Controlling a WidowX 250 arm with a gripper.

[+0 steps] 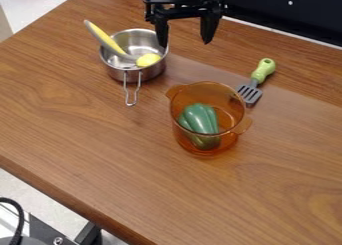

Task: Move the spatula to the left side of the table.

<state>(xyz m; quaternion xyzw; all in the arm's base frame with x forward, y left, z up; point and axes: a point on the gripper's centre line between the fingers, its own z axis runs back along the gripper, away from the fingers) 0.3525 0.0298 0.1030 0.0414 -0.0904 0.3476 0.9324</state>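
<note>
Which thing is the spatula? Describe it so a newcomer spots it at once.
On the wooden table stands a see-through orange pot. Beside it, toward the upper right, lies the spatula. Its light green handle and grey slotted head set it apart from the yellow-and-grey utensil leaning in the metal saucepan.

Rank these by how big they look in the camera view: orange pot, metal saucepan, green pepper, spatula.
1. Orange pot
2. Metal saucepan
3. Green pepper and spatula: too close to rank; the spatula looks longer, the pepper bulkier.
</note>
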